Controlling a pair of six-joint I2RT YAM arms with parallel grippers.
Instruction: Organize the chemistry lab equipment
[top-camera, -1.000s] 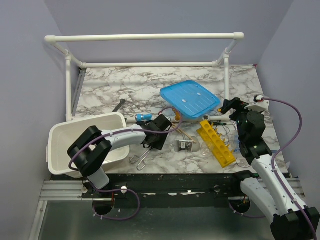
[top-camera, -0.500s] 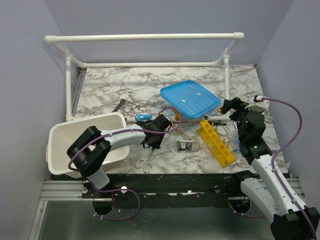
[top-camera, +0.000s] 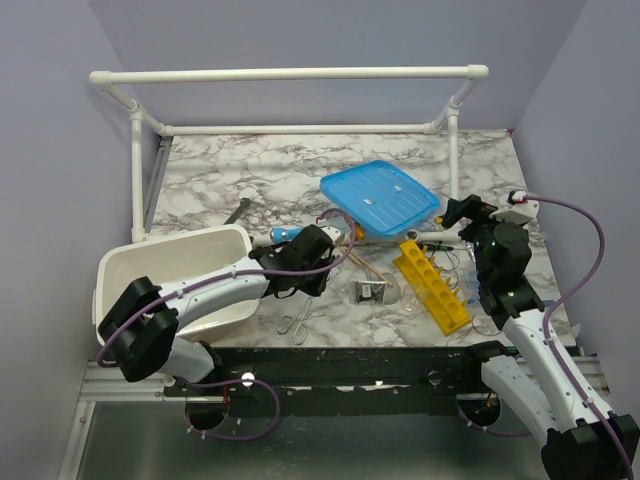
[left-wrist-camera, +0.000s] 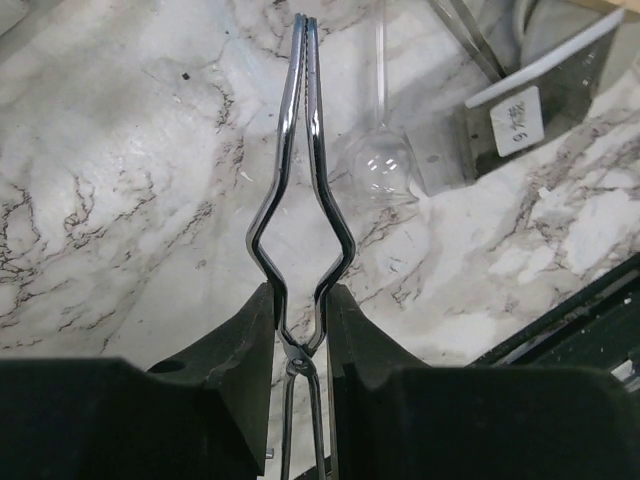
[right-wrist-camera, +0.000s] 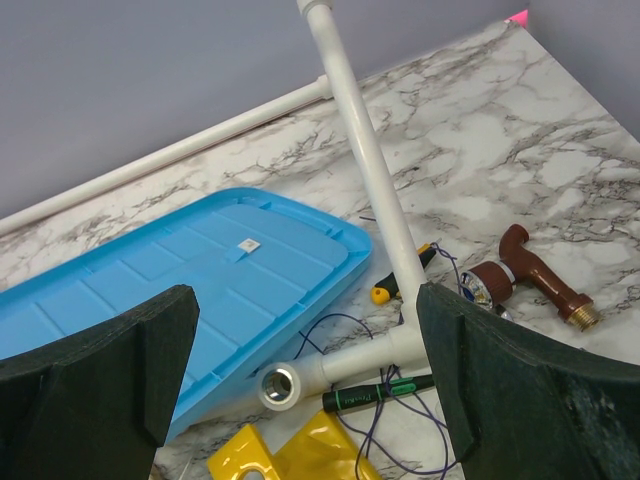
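Setting as I view it from above: a white-and-grey marble-patterned tabletop (top-camera: 250, 165), fenced along its far side by a white plastic pipe frame (top-camera: 290, 74) and enclosed by plain lavender walls (top-camera: 330, 35). A black metal rail (top-camera: 350, 365) borders the near edge. Lighting is even, shadows soft.

High view looks down, wrist views close — right shares lid (top-camera: 380, 198)

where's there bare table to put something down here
The widest bare marble is the far strip between the back pipe and the blue lid, running left to behind the white tub; one small dark item lies there. Crowded: the patch between the lid, the yellow rack and the tongs, where a glass flask lies.
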